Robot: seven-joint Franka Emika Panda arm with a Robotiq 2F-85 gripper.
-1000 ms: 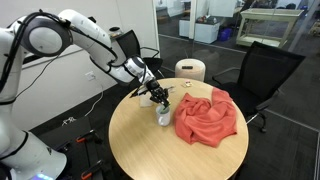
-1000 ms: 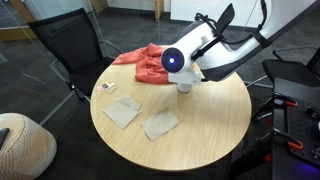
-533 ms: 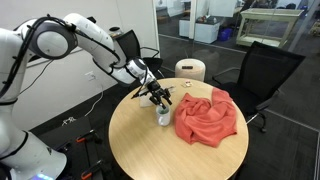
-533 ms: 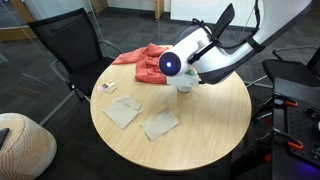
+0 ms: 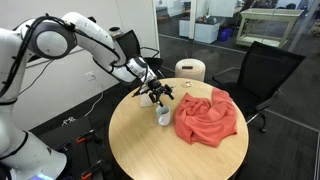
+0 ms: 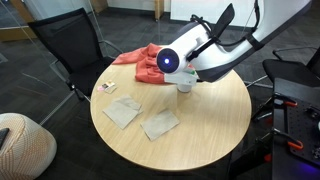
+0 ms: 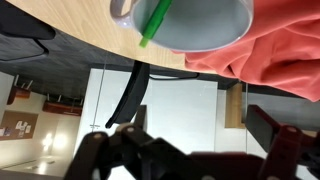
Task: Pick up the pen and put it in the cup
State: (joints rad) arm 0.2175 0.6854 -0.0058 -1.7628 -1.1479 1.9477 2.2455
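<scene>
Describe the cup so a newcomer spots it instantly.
Find the round wooden table; beside the coral-red cloth, right under the gripper, stands the cup. It is the only small white mug there, with a green pen poking out of it.

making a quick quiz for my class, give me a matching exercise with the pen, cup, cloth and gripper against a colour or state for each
Things
1. pen
2. cup
3. cloth
4. gripper

Colour or state
a. coral red, crumpled on the table beside the cup
b. open, above the cup
c. green, one end inside the cup
d. white, upright on the table

Pairs: 1-c, 2-d, 3-a, 4-b
</scene>
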